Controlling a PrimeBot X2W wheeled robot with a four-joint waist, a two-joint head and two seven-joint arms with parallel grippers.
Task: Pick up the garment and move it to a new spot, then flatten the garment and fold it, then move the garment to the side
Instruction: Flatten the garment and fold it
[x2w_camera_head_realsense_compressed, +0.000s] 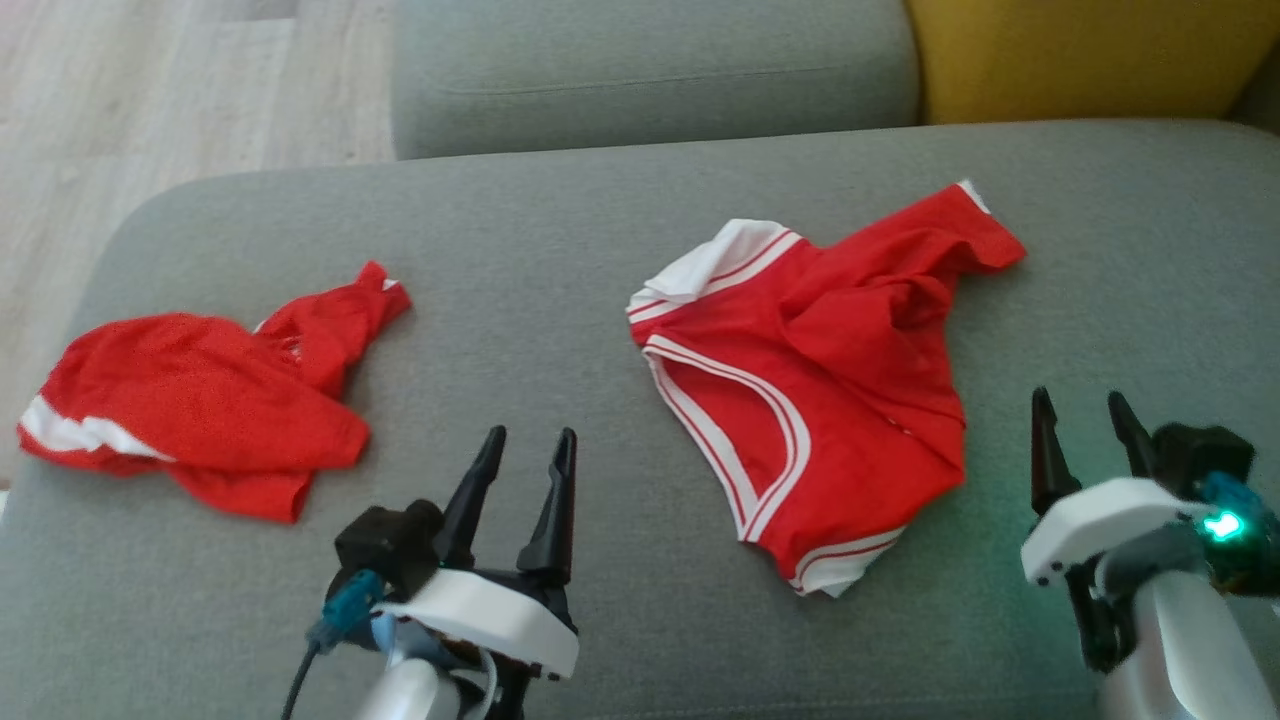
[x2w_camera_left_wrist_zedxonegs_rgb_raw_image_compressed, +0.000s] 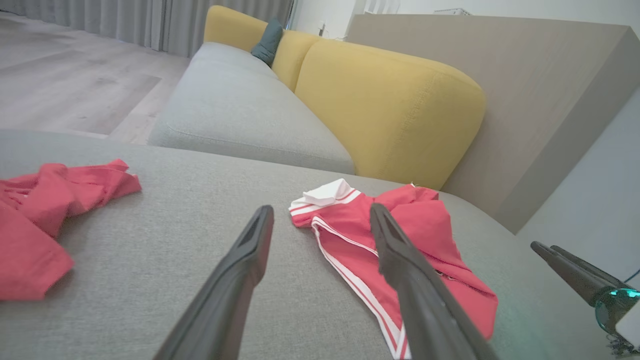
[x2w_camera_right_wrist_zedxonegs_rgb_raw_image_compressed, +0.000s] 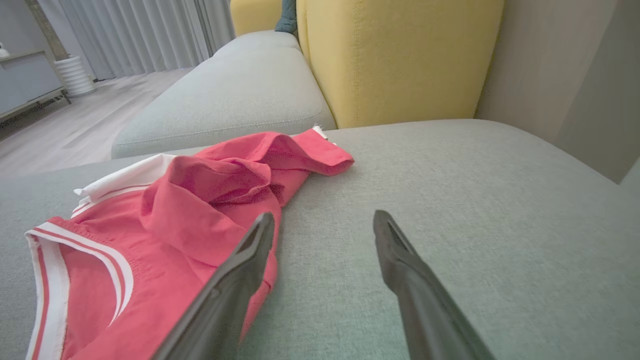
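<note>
A red garment with white striped trim (x2w_camera_head_realsense_compressed: 820, 380) lies crumpled on the grey sofa seat (x2w_camera_head_realsense_compressed: 560, 290), right of centre; it also appears in the left wrist view (x2w_camera_left_wrist_zedxonegs_rgb_raw_image_compressed: 415, 240) and the right wrist view (x2w_camera_right_wrist_zedxonegs_rgb_raw_image_compressed: 175, 235). A second red garment (x2w_camera_head_realsense_compressed: 200, 395) lies bunched at the seat's left, its edge seen as red cloth (x2w_camera_left_wrist_zedxonegs_rgb_raw_image_compressed: 45, 215). My left gripper (x2w_camera_head_realsense_compressed: 530, 440) stands open over bare seat between the two garments, holding nothing. My right gripper (x2w_camera_head_realsense_compressed: 1080, 405) is open just right of the trimmed garment's edge, empty; its fingers (x2w_camera_left_wrist_zedxonegs_rgb_raw_image_compressed: 565, 265) show in the left wrist view.
A yellow backrest cushion (x2w_camera_head_realsense_compressed: 1080, 55) stands at the far right and another grey seat cushion (x2w_camera_head_realsense_compressed: 650, 70) lies beyond. Wooden floor (x2w_camera_head_realsense_compressed: 150, 90) drops off past the seat's left edge. A beige panel (x2w_camera_left_wrist_zedxonegs_rgb_raw_image_compressed: 525, 100) rises behind the sofa.
</note>
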